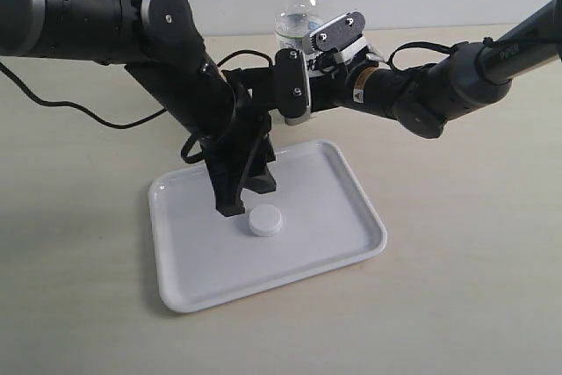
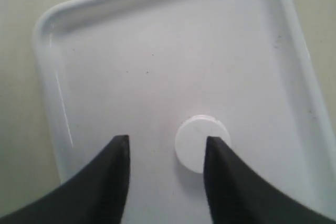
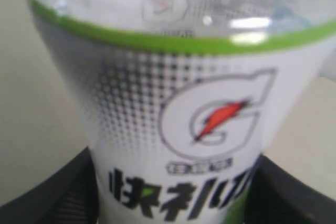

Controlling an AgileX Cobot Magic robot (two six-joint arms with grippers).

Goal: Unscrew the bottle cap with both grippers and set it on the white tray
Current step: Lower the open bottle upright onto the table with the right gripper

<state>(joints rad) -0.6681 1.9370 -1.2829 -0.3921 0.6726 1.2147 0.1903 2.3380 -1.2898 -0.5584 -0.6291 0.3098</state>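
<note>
The white bottle cap lies flat on the white tray, free of any grip. My left gripper hangs open just above the tray, its tips beside the cap. In the left wrist view the cap rests on the tray floor, partly hidden behind one finger of the open left gripper. The clear bottle stands upright behind the tray with its neck uncapped. My right gripper is shut on its body. Its wrist view shows the bottle label filling the space between the right gripper fingers.
The tray sits on a pale beige tabletop. A black cable trails across the table at the left. The left arm reaches over the tray's back half, and the right arm comes in from the right edge.
</note>
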